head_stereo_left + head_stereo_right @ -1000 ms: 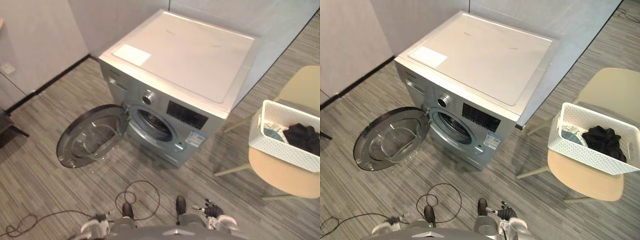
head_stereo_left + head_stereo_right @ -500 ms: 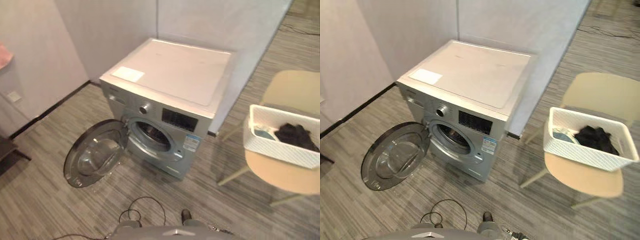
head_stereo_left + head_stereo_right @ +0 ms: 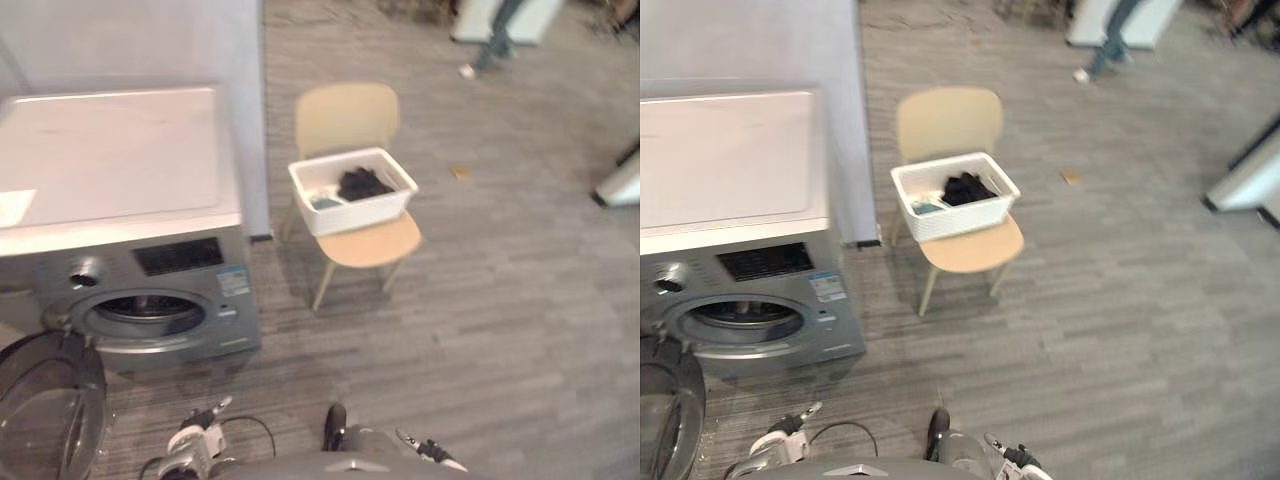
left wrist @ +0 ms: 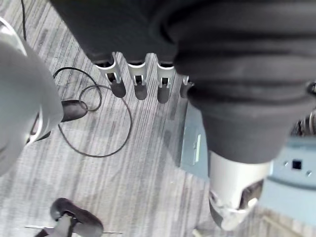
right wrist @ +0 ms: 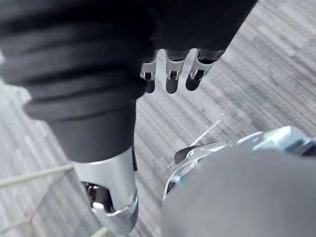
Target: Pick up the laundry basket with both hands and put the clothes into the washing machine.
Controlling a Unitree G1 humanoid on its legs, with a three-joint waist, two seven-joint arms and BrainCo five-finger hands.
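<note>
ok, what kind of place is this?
Probably a test space or office mocked up as a laundry corner, not a home: a front-load washing machine against a partition panel, a white laundry basket of dark clothes on a beige chair, and a person's legs across the open floor.

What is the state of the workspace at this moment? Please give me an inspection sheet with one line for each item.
surface: grey striped floor.
job's things: white basket stands on the chair seat, with dark clothes inside; washing machine beside the chair, its door open.
clutter: one small brown scrap on the floor past the chair.
hands: left hand open, holding nothing; right hand open, holding nothing; both low and apart from the basket.
cables: a black one looped on the floor by the left hand.
surroundings: grey wall behind the machine; a person's legs at the far side.
</note>
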